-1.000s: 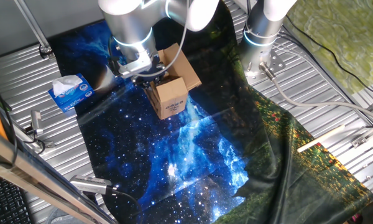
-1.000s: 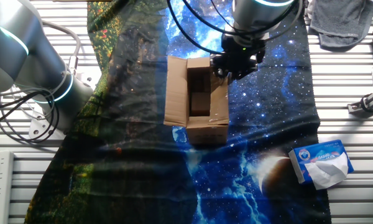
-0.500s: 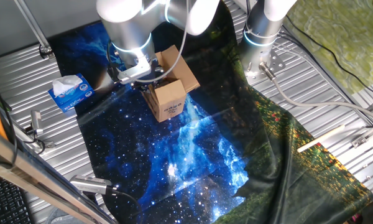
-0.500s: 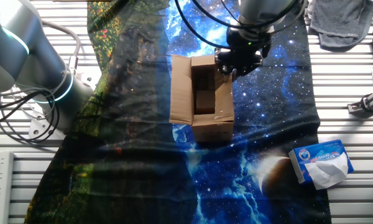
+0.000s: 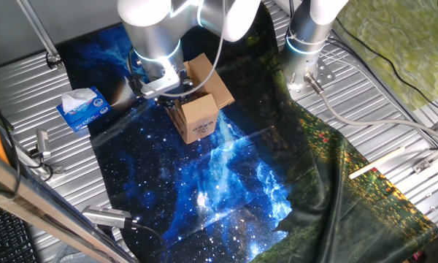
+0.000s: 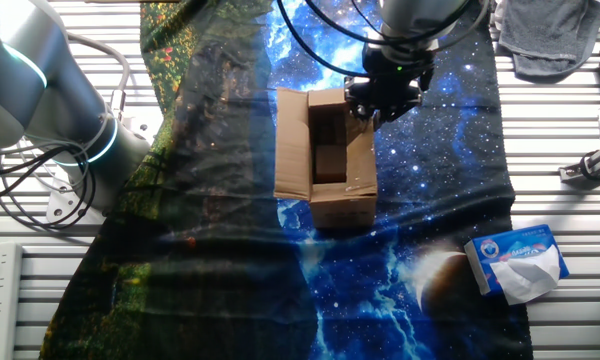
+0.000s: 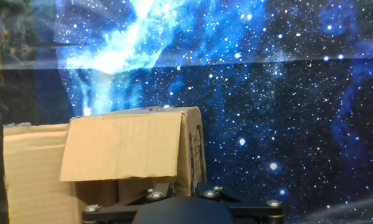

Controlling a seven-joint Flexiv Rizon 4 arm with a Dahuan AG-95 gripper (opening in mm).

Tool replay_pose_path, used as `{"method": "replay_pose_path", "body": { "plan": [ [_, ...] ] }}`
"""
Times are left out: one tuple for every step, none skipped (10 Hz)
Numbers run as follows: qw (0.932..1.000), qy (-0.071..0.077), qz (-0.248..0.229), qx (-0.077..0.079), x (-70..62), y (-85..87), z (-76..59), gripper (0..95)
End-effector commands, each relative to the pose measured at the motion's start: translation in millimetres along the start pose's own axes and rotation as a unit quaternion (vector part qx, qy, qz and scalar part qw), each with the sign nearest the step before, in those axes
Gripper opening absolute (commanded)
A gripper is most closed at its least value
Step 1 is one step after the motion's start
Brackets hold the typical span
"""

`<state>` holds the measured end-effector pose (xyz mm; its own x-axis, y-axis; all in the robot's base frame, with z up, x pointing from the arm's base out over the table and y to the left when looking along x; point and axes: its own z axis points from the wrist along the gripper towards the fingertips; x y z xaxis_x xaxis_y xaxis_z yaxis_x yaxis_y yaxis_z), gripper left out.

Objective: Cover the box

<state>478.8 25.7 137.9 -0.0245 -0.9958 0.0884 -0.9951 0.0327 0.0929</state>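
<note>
Flap-closing was under way: the gripper point(image 6: 382, 100), finger spread impossible to tell, met the small brown cardboard box point(image 6: 325, 160) at its two o'clock corner, an inward push seemingly next.

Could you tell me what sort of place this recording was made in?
Probably a robotics lab workbench: a ribbed metal table draped with a galaxy-print cloth, a second robot arm mounted beside it, and loose cables.

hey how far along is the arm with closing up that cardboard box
Early stage. Done: nothing is fully shut; the box still shows its dark inside from above. In hand: the end effector is at the box's top edge, pressing on a flap that, in the hand view, leans inward over the opening. Left: the wide flap on the far side still lies folded outward and needs closing.
</note>
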Motion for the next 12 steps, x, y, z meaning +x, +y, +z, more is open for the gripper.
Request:
{"method": "replay_pose_path", "body": {
  "plan": [
    [1.0000, -0.001, 0.000, 0.001, 0.0, -1.1, 1.7, 0.0],
    [1.0000, -0.002, -0.001, 0.002, 0.3, -1.7, 3.6, 0.0],
    [1.0000, -0.003, -0.002, 0.003, 0.6, -2.3, 5.4, 0.0],
    [1.0000, -0.002, -0.001, 0.005, 0.7, -2.8, 6.7, 0.0],
    [1.0000, -0.001, -0.001, 0.006, 0.7, -3.0, 7.1, 0.0],
    [1.0000, -0.002, -0.002, 0.006, 0.7, -3.1, 7.2, 0.0],
    [1.0000, -0.002, -0.001, 0.006, 0.7, -3.1, 7.2, 0.0],
    [1.0000, -0.002, 0.000, 0.006, 0.6, -3.1, 7.2, 0.0],
    [1.0000, -0.001, 0.002, 0.006, 0.6, -3.1, 7.2, 0.0],
    [1.0000, -0.004, 0.005, 0.002, 0.6, -3.1, 7.2, 0.0],
    [1.0000, -0.007, 0.005, 0.001, 0.6, -3.1, 7.2, 0.0],
    [0.9998, -0.013, 0.014, 0.001, 0.6, -3.1, 7.2, 0.0]
  ]
}}
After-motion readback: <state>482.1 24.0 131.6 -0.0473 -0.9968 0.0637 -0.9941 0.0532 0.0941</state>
